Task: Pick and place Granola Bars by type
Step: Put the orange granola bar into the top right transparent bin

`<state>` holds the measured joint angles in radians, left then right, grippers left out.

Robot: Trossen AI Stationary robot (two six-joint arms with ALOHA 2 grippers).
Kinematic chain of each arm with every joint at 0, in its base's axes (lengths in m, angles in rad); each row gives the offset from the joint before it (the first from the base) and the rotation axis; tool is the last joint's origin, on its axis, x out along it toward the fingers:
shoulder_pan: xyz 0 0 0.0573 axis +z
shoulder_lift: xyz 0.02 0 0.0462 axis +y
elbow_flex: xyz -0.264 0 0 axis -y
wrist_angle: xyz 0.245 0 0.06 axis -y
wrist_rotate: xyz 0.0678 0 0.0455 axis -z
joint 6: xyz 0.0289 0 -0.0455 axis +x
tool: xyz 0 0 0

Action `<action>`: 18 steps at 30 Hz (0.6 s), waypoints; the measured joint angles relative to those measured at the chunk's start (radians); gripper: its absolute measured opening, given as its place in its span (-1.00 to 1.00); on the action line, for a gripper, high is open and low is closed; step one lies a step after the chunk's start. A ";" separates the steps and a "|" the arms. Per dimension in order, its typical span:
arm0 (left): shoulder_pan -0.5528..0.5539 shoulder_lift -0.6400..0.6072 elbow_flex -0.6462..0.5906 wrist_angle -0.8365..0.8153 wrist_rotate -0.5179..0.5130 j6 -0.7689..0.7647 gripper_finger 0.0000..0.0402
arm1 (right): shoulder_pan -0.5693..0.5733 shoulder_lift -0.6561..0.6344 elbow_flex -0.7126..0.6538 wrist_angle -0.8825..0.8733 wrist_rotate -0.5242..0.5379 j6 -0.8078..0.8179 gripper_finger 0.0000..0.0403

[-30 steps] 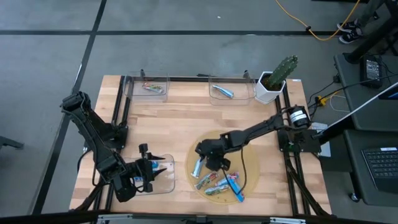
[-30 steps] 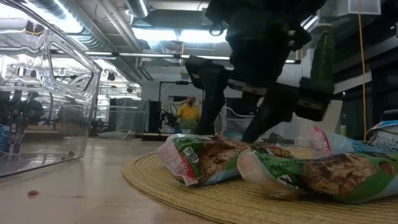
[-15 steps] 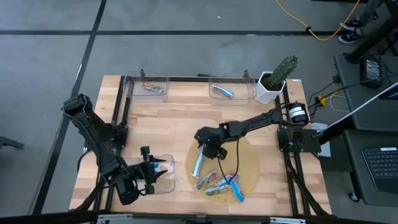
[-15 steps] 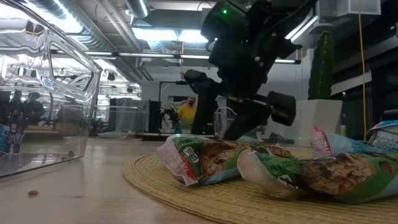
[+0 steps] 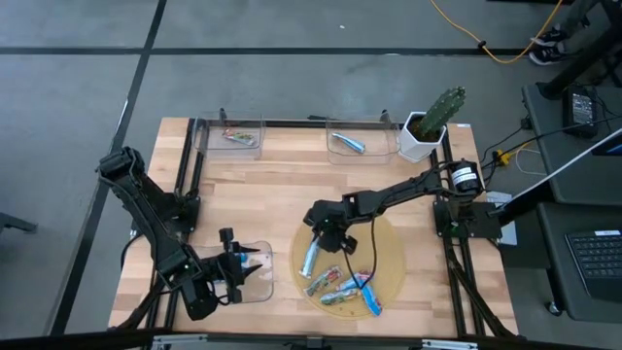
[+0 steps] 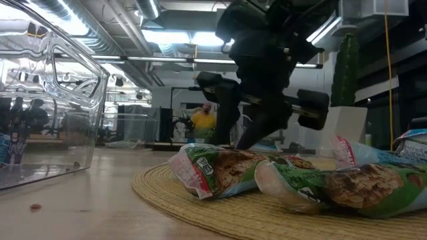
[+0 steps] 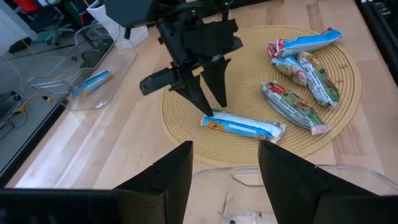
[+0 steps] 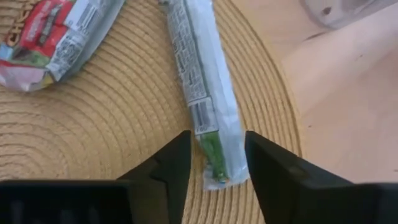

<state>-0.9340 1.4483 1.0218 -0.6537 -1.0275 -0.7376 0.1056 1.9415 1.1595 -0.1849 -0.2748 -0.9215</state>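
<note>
Right wrist view, right gripper (image 8: 214,158) jaws astride blue bar (image 8: 200,93) end on mat (image 8: 93,124), left jaws spread

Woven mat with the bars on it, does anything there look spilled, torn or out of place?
Nothing stands out. The granola bars lie loose but whole on the woven mat, none hanging off it. The right gripper straddles the end of a blue bar, fingers apart.

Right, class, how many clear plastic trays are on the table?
3. Two sit along the far edge, the far-left tray and far-right tray; the near-left tray is at the front. None seems hidden.
</note>
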 joint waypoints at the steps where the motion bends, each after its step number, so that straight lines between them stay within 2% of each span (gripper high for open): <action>1: 0.000 0.000 0.000 0.000 0.000 0.000 -0.14 | 0.000 0.000 0.000 0.008 0.000 0.000 -0.25; 18: 0.000 0.000 0.000 0.000 -0.002 -0.001 -0.14 | 0.000 0.000 0.000 0.048 0.000 0.112 -0.28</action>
<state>-0.9341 1.4483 1.0218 -0.6537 -1.0294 -0.7388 0.1051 1.9419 1.1595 -0.1368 -0.2745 -0.8094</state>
